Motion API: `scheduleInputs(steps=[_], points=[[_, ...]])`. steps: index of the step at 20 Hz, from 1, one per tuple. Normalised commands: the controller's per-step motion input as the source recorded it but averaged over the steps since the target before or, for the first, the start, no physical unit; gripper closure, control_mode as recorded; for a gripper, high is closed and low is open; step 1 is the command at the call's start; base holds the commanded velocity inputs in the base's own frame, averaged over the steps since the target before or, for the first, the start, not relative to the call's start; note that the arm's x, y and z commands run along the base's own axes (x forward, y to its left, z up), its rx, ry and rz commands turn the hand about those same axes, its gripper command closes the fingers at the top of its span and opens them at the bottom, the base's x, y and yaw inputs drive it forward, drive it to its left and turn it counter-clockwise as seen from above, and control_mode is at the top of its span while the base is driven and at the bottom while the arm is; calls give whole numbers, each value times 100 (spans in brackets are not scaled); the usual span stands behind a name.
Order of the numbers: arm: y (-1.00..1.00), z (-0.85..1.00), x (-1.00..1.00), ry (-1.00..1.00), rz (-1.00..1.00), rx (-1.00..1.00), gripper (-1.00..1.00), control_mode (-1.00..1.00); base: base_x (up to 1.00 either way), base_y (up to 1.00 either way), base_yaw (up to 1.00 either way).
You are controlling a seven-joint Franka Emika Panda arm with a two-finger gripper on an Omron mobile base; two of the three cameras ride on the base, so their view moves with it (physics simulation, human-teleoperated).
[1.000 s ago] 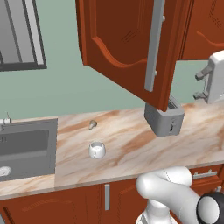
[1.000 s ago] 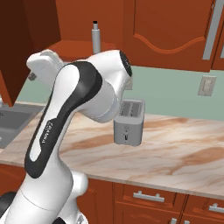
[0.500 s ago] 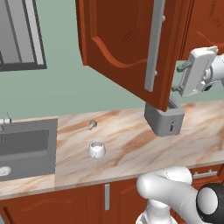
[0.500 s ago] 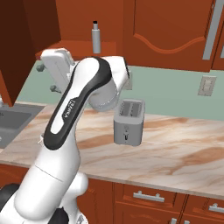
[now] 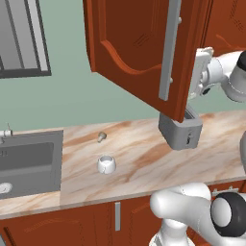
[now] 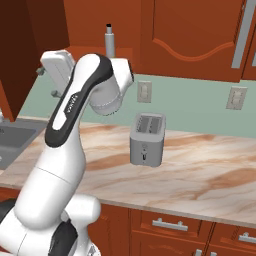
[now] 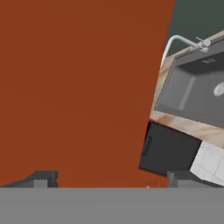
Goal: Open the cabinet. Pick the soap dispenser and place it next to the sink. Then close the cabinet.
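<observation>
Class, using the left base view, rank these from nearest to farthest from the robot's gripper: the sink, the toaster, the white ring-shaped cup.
1. The toaster, on the counter just below the gripper, at the right.
2. The white ring-shaped cup, mid-counter, well to the left.
3. The sink, at the counter's far left end.

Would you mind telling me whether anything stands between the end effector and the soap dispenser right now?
Nothing visible does. The cabinet door is swung open, and the soap dispenser stands uncovered on its shelf. The open end effector faces the door's inner side, away from the bottle.
</observation>
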Motion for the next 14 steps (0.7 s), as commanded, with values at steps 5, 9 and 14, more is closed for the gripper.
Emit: scheduleInputs(steps=[5,9,14], points=[[50,-3,21,0,-1,0,-100,-100,0,0,0],[52,-6,13,0,-3,0,-100,-100,0,0,0],[54,0,2,0,0,2,-100,-100,0,0,0]])
